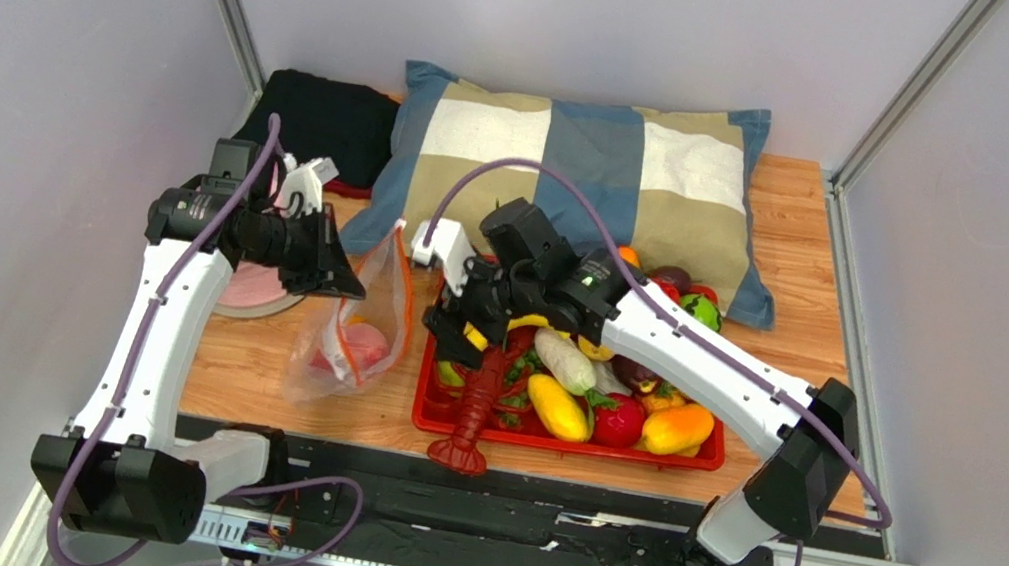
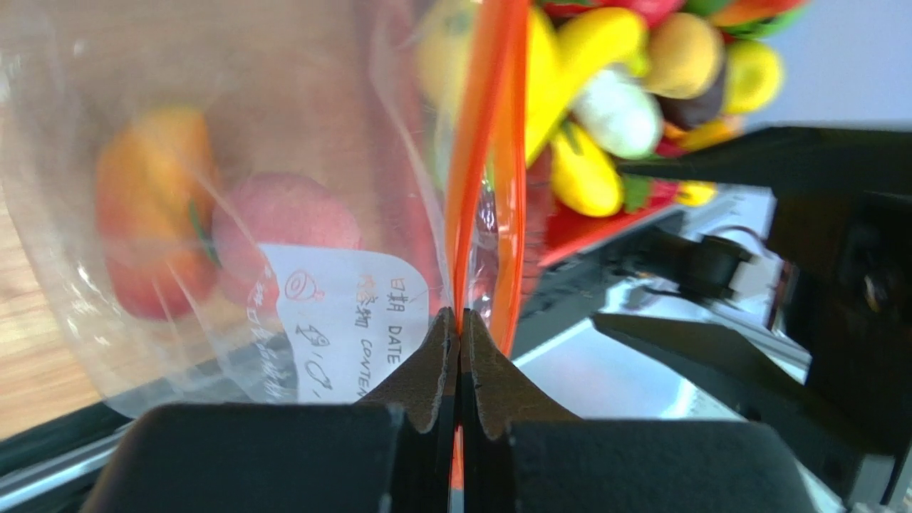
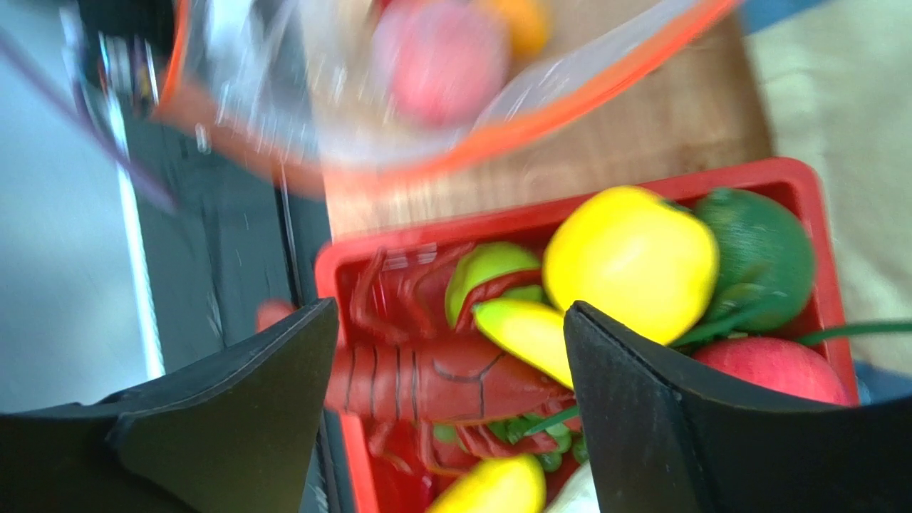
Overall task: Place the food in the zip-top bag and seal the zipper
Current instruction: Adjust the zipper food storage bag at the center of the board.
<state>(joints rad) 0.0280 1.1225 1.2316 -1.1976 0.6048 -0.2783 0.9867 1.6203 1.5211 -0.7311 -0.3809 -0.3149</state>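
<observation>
The zip-top bag [image 3: 268,102] is blurred and cut off at the top edge, its fruit [image 3: 439,53] indistinct.

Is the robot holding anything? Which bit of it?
The left gripper is shut on the zip-top bag, pinching its orange-red zipper strip. The right gripper is open above the red tray, holding nothing.

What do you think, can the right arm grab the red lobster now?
Probably yes. The right fingers stand open right over the lobster, and nothing in the red tray covers its back.
</observation>
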